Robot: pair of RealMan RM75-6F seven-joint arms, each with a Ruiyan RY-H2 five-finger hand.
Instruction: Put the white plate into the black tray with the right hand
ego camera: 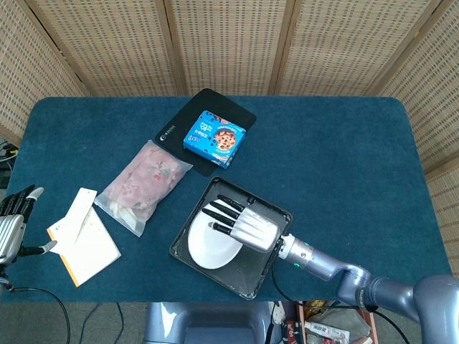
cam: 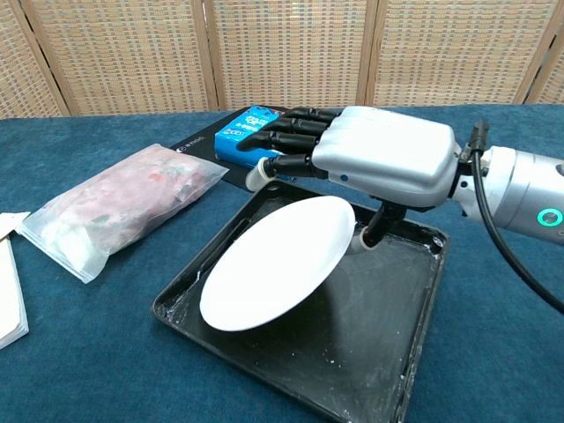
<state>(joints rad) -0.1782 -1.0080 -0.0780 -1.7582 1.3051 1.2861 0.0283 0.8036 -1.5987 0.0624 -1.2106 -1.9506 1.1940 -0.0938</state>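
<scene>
Tilting white plate (cam: 278, 260) beneath right hand (cam: 379, 157) fingers (cam: 286, 141), inside black tray (cam: 401, 352)

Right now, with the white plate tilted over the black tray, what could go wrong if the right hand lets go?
The round white plate is tilted, its lower edge near the floor of the black square tray, the far side up by the right hand. Released now, it may drop and clatter. Its lower edge lies close to the tray's left wall, so it could slide onto that rim. The fingers spread above the plate; whether they grip it is unclear.
</scene>
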